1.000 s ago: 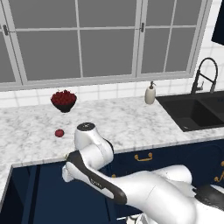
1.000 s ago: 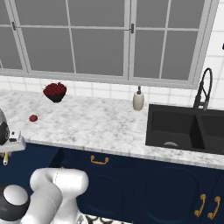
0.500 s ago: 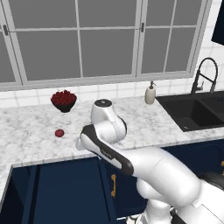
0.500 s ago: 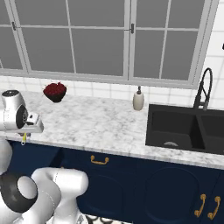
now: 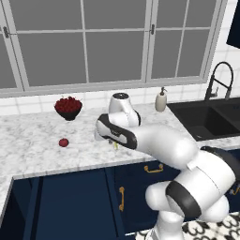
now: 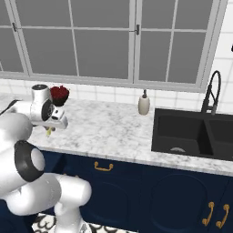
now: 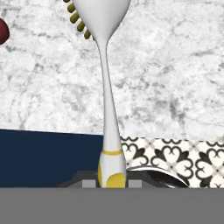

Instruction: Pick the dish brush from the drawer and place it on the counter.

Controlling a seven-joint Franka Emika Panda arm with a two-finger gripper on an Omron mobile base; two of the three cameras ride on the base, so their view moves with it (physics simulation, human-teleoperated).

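Observation:
My gripper point(image 7: 112, 183) is shut on the yellow end of the dish brush point(image 7: 106, 87). The brush's thin white handle runs up the hand view to its rounded white head, which has olive bristles on one side. It hangs over the white marble counter point(image 7: 175, 65), just inside the front edge. In the left base view the gripper point(image 5: 114, 142) hovers above the counter point(image 5: 37, 150) with the brush tip point(image 5: 115, 146) poking out below it. A navy drawer front with a curved brass pull point(image 5: 153, 168) sits under the counter; I cannot tell whether it is open.
A small red apple point(image 5: 63, 142) lies on the counter left of the gripper. A bowl of red fruit point(image 5: 68, 107) stands by the wall, a soap bottle point(image 5: 161, 100) further right. The black sink point(image 6: 195, 132) and faucet point(image 6: 212, 93) lie at the right.
The arm has swung up from below the counter's front edge and rightward over the marble, carrying the brush with it.

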